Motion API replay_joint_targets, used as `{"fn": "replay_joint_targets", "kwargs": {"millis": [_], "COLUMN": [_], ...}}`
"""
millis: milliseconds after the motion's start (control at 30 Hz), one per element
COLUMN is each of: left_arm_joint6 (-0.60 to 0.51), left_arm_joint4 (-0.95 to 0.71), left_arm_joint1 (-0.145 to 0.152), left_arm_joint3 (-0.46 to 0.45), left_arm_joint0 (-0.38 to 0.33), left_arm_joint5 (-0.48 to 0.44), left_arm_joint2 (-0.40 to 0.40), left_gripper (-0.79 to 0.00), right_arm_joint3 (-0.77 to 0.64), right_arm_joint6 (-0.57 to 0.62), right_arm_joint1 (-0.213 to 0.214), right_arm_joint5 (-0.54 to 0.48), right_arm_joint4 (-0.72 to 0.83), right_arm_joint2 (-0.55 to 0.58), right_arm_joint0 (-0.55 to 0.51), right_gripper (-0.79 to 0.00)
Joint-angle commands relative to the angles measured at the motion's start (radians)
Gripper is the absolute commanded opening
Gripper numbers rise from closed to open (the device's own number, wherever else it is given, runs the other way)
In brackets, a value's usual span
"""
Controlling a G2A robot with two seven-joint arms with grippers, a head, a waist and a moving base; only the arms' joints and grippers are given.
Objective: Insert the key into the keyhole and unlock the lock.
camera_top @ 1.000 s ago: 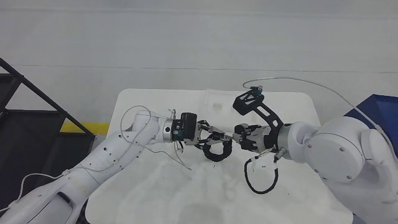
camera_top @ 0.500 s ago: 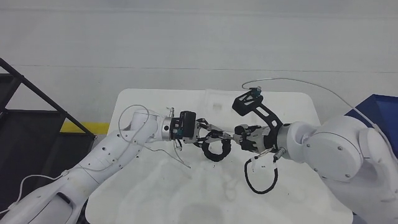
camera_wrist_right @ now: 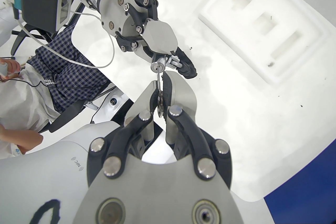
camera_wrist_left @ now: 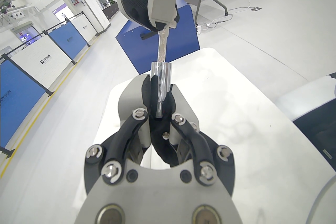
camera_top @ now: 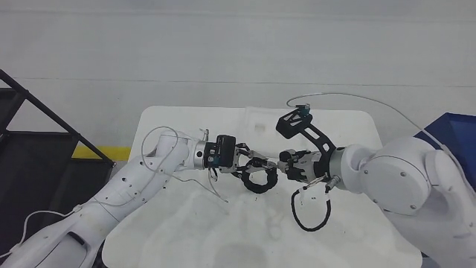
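I have the key (camera_wrist_left: 162, 47) with its tip at the keyhole (camera_wrist_right: 157, 67) of the lock (camera_wrist_left: 160, 83), both up off the table (camera_wrist_left: 236, 109). My right gripper (camera_wrist_right: 160, 87) is pinched tight on the key's head. My left gripper (camera_wrist_left: 158, 93) is clamped around the lock's shiny barrel.

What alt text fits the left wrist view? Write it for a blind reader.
The left gripper clamps a chrome lock above a white table. The right gripper, opposite, holds a key whose blade tip meets the lock's end face.
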Motion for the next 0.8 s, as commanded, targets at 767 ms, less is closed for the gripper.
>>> {"fn": "replay_joint_targets", "kwargs": {"millis": [767], "left_arm_joint6": [0.001], "left_arm_joint4": [0.052], "left_arm_joint1": [-0.005], "left_arm_joint3": [-0.019], "left_arm_joint0": [0.017], "left_arm_joint5": [0.006], "left_arm_joint2": [-0.028], "left_gripper": [-0.785], "right_arm_joint3": [0.048], "right_arm_joint6": [-0.015], "right_arm_joint1": [0.003], "right_arm_joint5": [0.014], "right_arm_joint4": [0.016], "right_arm_joint2": [-0.036], "right_arm_joint0": [0.029], "right_gripper": [-0.785]}}
